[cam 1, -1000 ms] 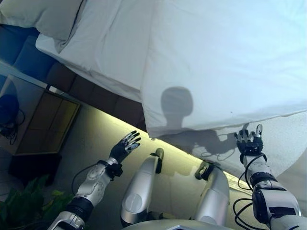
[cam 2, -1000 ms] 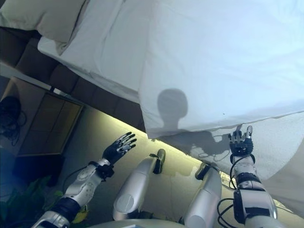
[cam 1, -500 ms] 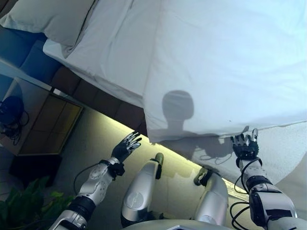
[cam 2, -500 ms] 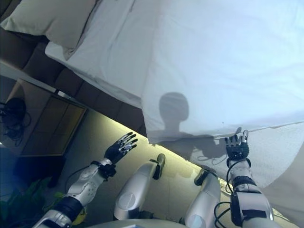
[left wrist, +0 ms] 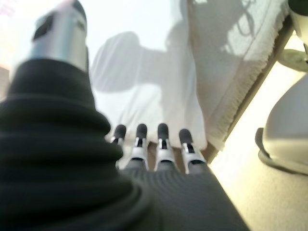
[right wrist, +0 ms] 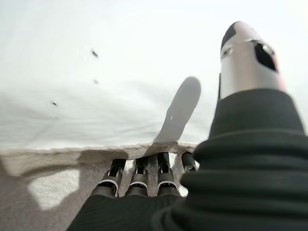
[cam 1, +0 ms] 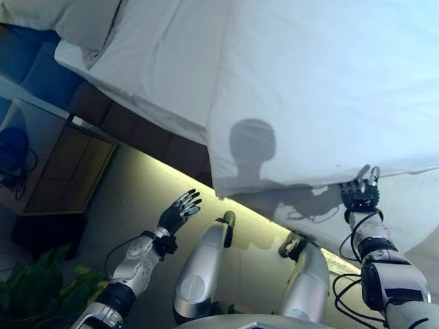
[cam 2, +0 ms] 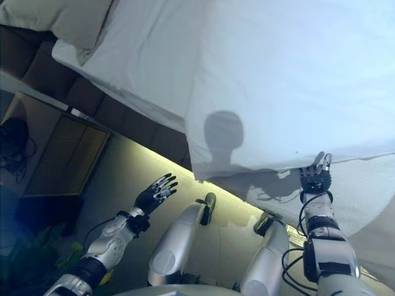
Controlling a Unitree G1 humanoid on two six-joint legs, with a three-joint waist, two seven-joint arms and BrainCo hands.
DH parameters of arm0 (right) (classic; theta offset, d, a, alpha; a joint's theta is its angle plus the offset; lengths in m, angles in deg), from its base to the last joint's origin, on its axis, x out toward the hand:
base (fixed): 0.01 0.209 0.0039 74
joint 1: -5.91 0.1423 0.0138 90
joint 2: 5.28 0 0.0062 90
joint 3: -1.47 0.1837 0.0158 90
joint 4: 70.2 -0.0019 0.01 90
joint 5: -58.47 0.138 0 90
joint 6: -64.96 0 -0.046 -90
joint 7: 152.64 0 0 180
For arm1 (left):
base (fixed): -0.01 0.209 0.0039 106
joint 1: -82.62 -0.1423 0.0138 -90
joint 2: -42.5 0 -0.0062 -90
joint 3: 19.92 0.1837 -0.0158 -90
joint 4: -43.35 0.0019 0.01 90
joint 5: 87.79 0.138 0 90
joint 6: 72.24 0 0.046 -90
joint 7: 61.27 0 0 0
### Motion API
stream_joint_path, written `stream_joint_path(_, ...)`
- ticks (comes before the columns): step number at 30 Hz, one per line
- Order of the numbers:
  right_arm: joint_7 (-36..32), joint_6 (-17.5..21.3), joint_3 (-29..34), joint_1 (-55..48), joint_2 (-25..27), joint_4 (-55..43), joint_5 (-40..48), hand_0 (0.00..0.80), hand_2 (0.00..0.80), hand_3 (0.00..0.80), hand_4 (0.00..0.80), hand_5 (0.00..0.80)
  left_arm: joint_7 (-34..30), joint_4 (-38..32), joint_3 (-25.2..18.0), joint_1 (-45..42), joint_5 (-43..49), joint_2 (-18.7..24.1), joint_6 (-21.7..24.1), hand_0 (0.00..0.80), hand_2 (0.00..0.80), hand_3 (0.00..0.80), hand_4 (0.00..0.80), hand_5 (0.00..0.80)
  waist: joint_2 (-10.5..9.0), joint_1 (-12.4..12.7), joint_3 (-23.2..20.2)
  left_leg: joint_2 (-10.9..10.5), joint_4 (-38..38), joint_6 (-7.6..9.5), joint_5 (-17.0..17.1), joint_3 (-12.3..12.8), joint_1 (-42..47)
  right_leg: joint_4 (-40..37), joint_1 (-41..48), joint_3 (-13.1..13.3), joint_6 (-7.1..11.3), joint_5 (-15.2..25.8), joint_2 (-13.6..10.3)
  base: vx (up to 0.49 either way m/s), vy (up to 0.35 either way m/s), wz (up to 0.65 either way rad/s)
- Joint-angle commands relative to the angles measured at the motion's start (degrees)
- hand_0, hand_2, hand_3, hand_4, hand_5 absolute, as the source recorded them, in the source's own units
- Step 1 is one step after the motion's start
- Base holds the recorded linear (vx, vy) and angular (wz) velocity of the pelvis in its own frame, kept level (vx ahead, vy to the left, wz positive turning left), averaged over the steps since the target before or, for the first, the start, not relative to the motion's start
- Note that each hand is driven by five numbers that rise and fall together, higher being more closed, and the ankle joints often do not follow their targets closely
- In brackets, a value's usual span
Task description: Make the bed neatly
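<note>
A white duvet (cam 1: 322, 89) covers the bed, its near edge hanging over a textured white cover (cam 1: 405, 212). A white sheet (cam 1: 164, 62) lies bare to its left, with a pillow (cam 1: 75, 20) at the far left corner. My right hand (cam 1: 360, 195) is open, its straight fingers (right wrist: 139, 175) at the duvet's lower edge (right wrist: 120, 72), just above the textured cover (right wrist: 38, 192). My left hand (cam 1: 177, 211) is open and empty in the air above the floor, short of the bed; its fingers (left wrist: 163, 144) point at the duvet's corner (left wrist: 144, 62).
The bed's dark brown base (cam 1: 144, 137) runs diagonally with a lit strip under it. A wooden nightstand (cam 1: 62, 171) stands at the left. A green plant (cam 1: 34, 288) is at the lower left.
My right hand has moved only slightly, its fingertips still at the duvet's edge. The view shifted a little. The left hand has hardly moved.
</note>
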Motion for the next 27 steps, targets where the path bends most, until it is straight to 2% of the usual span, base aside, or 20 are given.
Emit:
stream_joint_path(1,-2.21,-0.78,0.72,6.89,5.33,0.62,-0.14,0.0,0.0,0.0,0.0,0.0,-1.37,-1.11,-1.52,1.42,-1.38,0.67,3.84,0.0,0.0,0.0,0.0,0.0,1.56,2.56,2.51,-1.96,0.19,2.59,1.81,-0.58,-3.58,1.76,-0.87,1.57,6.15,7.89,-0.37,-0.021,0.048,0.0)
stream_joint_path(8,-3.86,-2.25,-1.28,9.86,8.01,-0.27,-3.7,0.0,0.0,0.0,0.0,0.0,-1.48,-1.71,-0.52,-0.6,-3.01,-0.05,5.0,0.0,0.0,0.0,0.0,0.0,3.18,2.35,2.73,-2.46,4.36,2.41,0.5,0.29,-7.01,6.3,-4.52,2.49,5.58,5.68,-0.58,-0.003,0.066,-0.01)
stream_joint_path(15,-3.87,-3.49,-2.0,12.16,9.45,-1.66,-6.91,0.0,0.0,0.0,0.0,0.0,-1.77,-2.66,0.44,-3.19,-3.47,0.43,5.65,0.0,0.0,0.0,0.0,0.0,3.43,2.59,2.39,-2.22,4.85,1.8,0.48,0.27,-7.07,7.36,-4.6,2.75,5.67,4.97,-1.06,0.027,0.029,-0.01)
stream_joint_path(16,-3.85,-3.6,-2.07,12.42,9.61,-1.82,-7.19,0.041,0.041,0.041,0.041,0.041,-1.69,-2.89,0.53,-3.39,-3.49,0.6,5.6,0.0,0.0,0.0,0.0,0.0,3.45,2.64,2.38,-2.19,4.75,1.71,0.55,0.23,-6.92,7.29,-4.45,2.73,5.72,5.06,-1.11,0.035,0.016,-0.04)
stream_joint_path(17,-3.97,-3.77,-2.09,12.77,9.88,-1.99,-7.76,0.298,0.298,0.298,0.298,0.298,-1.65,-3.17,0.58,-3.64,-3.56,0.84,5.48,0.0,0.0,0.0,0.0,0.0,3.45,2.7,2.38,-2.13,4.73,1.6,0.63,0.19,-6.83,7.3,-4.35,2.76,5.79,5.16,-1.16,0.0,0.0,0.0)
stream_joint_path(18,-4.29,-3.8,-2.08,12.99,10.06,-2.0,-8.06,0.515,0.515,0.515,0.515,0.515,-1.66,-3.3,0.61,-3.88,-3.59,1.01,5.47,0.0,0.0,0.0,0.0,0.0,3.42,2.76,2.37,-2.08,4.65,1.54,0.72,0.16,-6.73,7.25,-4.24,2.76,5.85,5.25,-1.18,0.0,0.0,0.0)
stream_joint_path(20,-4.36,-4.03,-2.04,13.57,10.49,-2.4,-8.56,0.8,0.8,0.8,0.8,0.8,-1.51,-3.5,0.71,-4.3,-3.6,1.34,5.49,0.0,0.0,0.0,0.0,0.0,3.31,2.84,2.34,-1.96,4.3,1.39,0.96,0.12,-6.29,7.01,-3.82,2.7,5.99,5.48,-1.31,0.0,0.0,0.0)
stream_joint_path(27,-4.93,-4.85,-2.55,15.81,10.76,-3.67,-10.17,0.8,0.8,0.8,0.8,0.8,-0.67,-3.44,0.83,-4.19,-3.94,2.17,5.5,0.0,0.0,0.0,0.0,0.0,3.03,2.86,2.44,-1.66,3.11,1.1,1.93,-0.09,-5.19,6.27,-2.79,2.74,6.28,6.44,-1.47,0.0,0.0,0.0)
